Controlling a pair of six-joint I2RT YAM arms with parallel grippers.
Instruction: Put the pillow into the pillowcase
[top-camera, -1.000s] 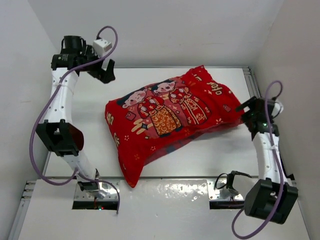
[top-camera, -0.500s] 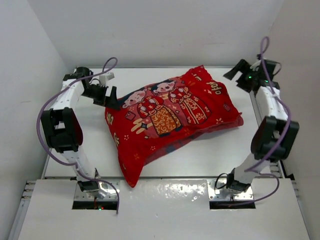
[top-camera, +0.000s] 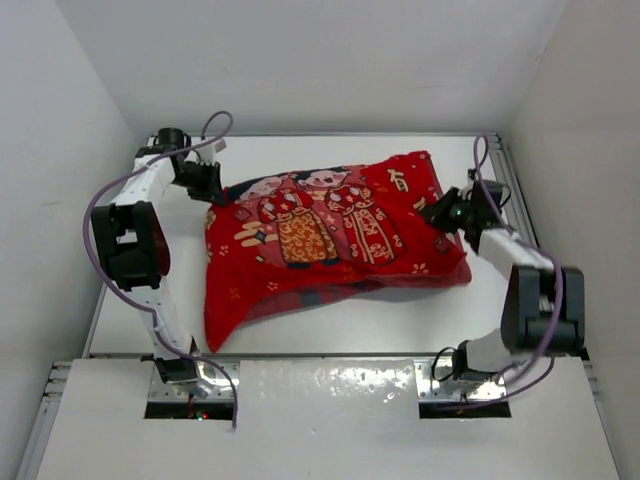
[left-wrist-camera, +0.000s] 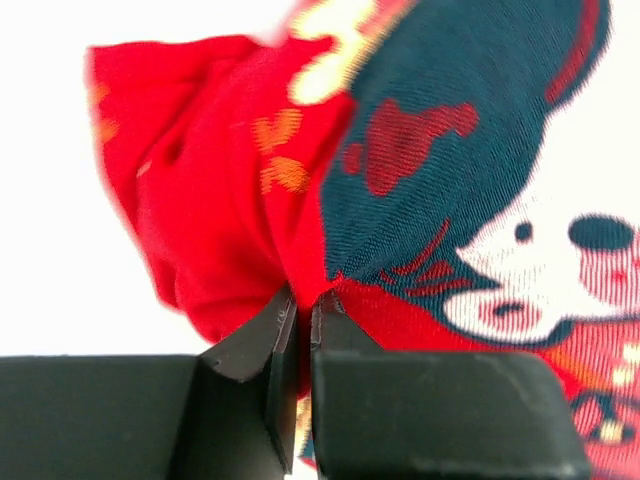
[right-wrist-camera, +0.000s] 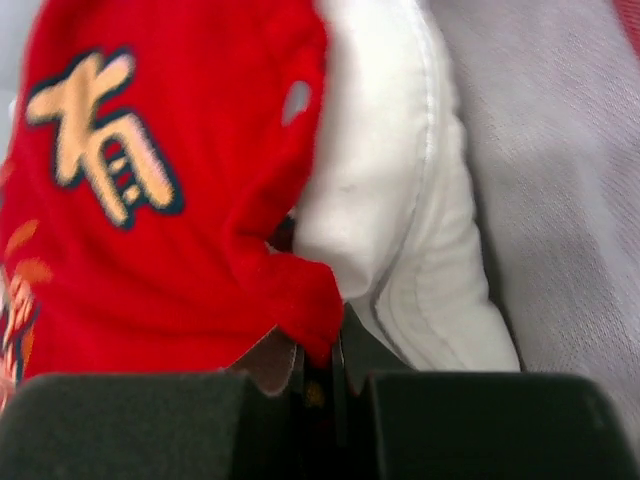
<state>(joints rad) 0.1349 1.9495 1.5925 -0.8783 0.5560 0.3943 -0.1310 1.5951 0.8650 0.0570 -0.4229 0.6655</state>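
Now both arms have swung in from the edges of the worktop (top-camera: 400, 320). My left jaws, wide a second ago, are pinched shut on the pillowcase (top-camera: 330, 240) corner at 10 o'clock. My right jaws are shut on its red hem at 3 o'clock, where the pillow (right-wrist-camera: 400, 200) pokes out white. The bundle lies mid-worktop, turned squarer. I judge the stuffing nearly done, with only that edge to cover.
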